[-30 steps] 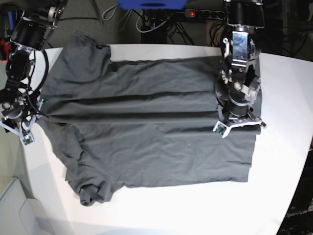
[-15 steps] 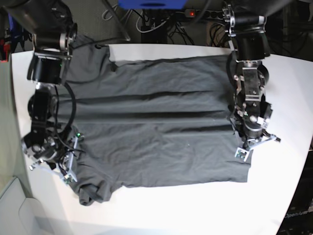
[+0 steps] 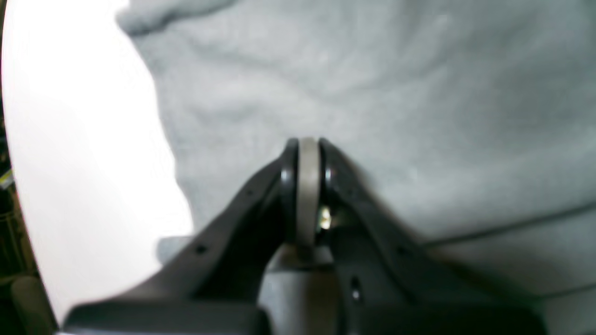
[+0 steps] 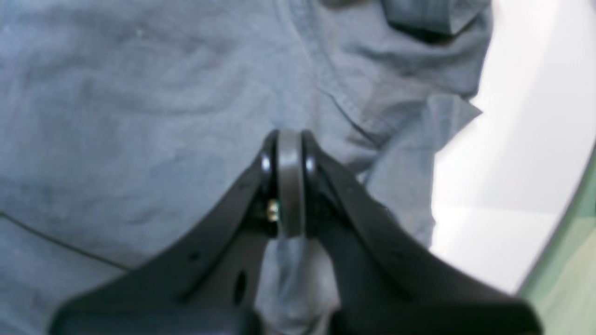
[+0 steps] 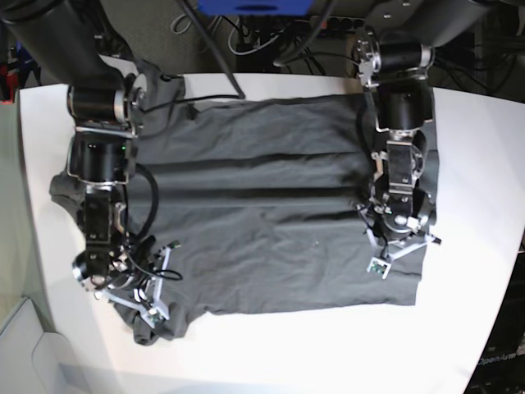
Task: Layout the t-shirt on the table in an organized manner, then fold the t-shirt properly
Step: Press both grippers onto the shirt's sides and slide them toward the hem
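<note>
The dark grey t-shirt (image 5: 262,213) lies spread across the white table (image 5: 328,345), with long creases running sideways. One sleeve is bunched at the near left (image 5: 152,328). My right gripper (image 5: 131,289) stands just above that sleeve. In the right wrist view its jaws (image 4: 289,139) are shut and the t-shirt (image 4: 116,93) lies below the fingers. My left gripper (image 5: 399,240) is over the shirt's right side near the hem. In the left wrist view it (image 3: 307,145) is shut, tips pressed together on the t-shirt (image 3: 419,93), with no cloth seen between them.
Bare table (image 3: 70,139) lies just beside the left gripper, and bare table (image 4: 512,163) beside the right one. Cables and a power strip (image 5: 328,23) sit behind the far edge. The table's left edge (image 5: 25,246) runs close to the right arm.
My right arm has travelled down the shirt's left side to the near sleeve, and its jaws have closed there. My left gripper slid toward the near right hem, staying shut.
</note>
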